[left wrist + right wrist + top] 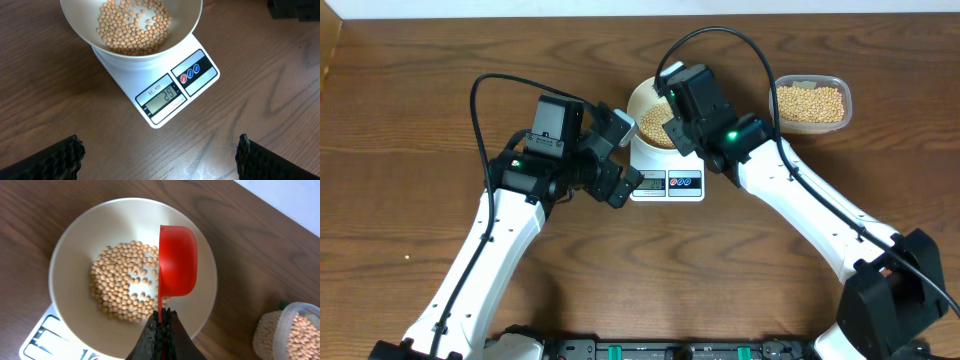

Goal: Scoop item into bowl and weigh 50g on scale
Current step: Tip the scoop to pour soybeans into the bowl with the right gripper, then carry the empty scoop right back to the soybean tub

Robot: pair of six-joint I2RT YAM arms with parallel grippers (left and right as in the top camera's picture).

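Gripping the thin handle of a red scoop, the right gripper is standing fully closed at the lower centre of the right wrist view. The scoop is hanging turned on its side over the right half of the bowl, which is sitting on the scale. The beans are lying in a loose layer across the bowl floor, with bare patches showing among them. A clear tub holding more beans is standing at the lower right of that view, apart from the bowl. The left gripper is hovering with its jaws spread wide and holding nothing, over the wooden table just in front of the scale, whose display is showing digits in the centre of the left wrist view.
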